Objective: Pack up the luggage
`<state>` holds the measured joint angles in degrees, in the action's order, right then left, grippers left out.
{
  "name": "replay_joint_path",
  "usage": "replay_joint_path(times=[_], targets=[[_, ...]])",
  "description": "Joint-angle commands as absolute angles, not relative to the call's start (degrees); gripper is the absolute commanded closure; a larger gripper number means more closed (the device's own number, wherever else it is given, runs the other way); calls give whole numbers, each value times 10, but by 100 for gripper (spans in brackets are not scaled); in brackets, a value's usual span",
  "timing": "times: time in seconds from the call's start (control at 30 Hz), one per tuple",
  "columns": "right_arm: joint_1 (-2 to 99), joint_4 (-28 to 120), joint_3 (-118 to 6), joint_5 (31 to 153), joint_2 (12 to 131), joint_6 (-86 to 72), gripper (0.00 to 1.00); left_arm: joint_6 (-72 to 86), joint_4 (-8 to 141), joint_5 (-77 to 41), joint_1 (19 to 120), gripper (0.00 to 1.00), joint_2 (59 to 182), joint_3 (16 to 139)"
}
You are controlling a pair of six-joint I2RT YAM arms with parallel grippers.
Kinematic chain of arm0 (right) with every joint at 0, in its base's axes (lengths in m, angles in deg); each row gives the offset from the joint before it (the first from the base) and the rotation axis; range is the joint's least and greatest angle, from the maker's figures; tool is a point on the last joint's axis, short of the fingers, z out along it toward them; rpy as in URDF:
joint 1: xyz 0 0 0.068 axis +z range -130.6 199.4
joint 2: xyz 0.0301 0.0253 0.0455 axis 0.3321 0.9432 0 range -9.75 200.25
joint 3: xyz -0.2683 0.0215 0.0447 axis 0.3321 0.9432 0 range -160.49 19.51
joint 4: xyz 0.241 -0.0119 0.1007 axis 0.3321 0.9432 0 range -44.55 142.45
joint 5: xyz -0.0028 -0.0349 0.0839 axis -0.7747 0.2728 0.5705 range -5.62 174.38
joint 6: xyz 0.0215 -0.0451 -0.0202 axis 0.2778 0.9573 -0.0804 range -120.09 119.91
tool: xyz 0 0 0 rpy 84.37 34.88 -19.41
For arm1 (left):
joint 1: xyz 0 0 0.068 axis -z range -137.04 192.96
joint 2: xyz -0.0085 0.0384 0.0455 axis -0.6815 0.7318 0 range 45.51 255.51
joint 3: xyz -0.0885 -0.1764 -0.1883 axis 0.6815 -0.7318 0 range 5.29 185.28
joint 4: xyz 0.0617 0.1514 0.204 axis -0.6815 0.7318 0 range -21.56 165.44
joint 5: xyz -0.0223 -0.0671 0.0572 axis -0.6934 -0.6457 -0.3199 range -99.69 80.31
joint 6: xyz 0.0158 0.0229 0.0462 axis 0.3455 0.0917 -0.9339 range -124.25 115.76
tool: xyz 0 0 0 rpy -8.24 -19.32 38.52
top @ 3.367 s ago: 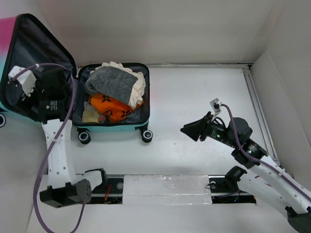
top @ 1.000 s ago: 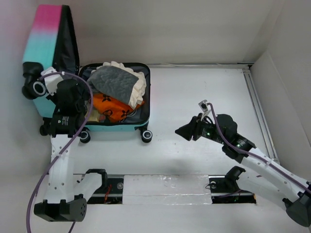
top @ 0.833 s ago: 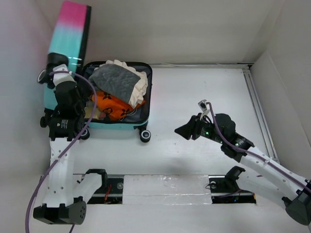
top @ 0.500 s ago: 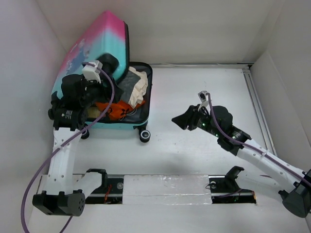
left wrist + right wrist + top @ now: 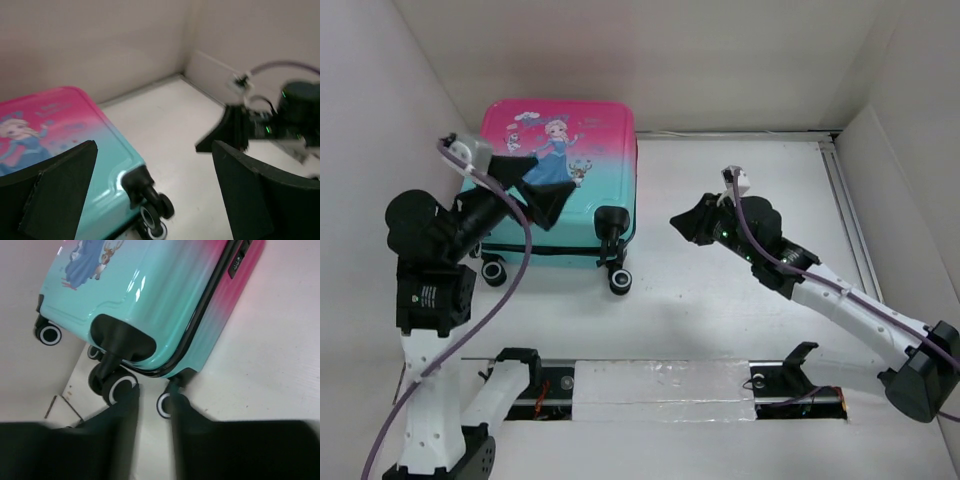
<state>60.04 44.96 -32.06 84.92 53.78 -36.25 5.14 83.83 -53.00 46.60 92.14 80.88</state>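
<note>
The luggage [image 5: 590, 150] had a smooth, glossy hard-plastic shell — highlights on its turquoise end — and matt black plastic wheels [image 5: 119, 388].

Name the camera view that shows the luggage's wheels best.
The right wrist view: the luggage fills it, and its wheels at the turquoise end show close and sharp. The top external view shows them small along the near edge; the left wrist view catches only one blurred corner pair.

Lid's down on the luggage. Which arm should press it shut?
Probably left: the left gripper is open directly over the luggage lid, while the right gripper sits off to its side, near the wheels.
</note>
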Motion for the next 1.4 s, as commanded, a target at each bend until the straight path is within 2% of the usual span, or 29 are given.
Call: replay_joint_path(times=[0.0,0.03,0.07,0.1,0.13,0.17,0.23,0.4,0.67,0.77,0.8,1.03,1.13,1.37], targets=[[606,430,-345,818,548,-362,79,105,812,-315,463,9,1016,856],[606,430,-345,813,549,-362,91,116,821,-229,463,18,1045,876],[606,424,-345,802,554,-362,97,128,826,-197,463,28,1101,886],[606,424,-345,802,554,-357,100,128,826,-169,463,51,1130,896],[606,418,-345,795,561,-357,100,134,832,-143,456,62,1155,910],[606,418,-345,795,561,-348,100,141,832,-99,451,70,1179,938],[606,412,-358,789,584,-342,100,154,823,-86,418,76,1241,963],[606,412,-423,767,658,-331,100,160,875,-46,342,77,1386,1130],[596,399,-485,773,761,-321,100,191,903,-46,225,81,1564,1248],[584,399,-498,779,789,-321,100,167,935,-71,206,81,1630,1313],[584,394,-498,779,803,-321,100,162,958,-78,205,84,1644,1328],[560,389,-526,801,839,-321,100,135,981,-123,232,85,1726,1315],[548,383,-526,788,839,-321,100,135,989,-194,247,94,1748,1298],[496,378,-586,771,893,-315,100,124,933,-203,349,94,1678,1147]])
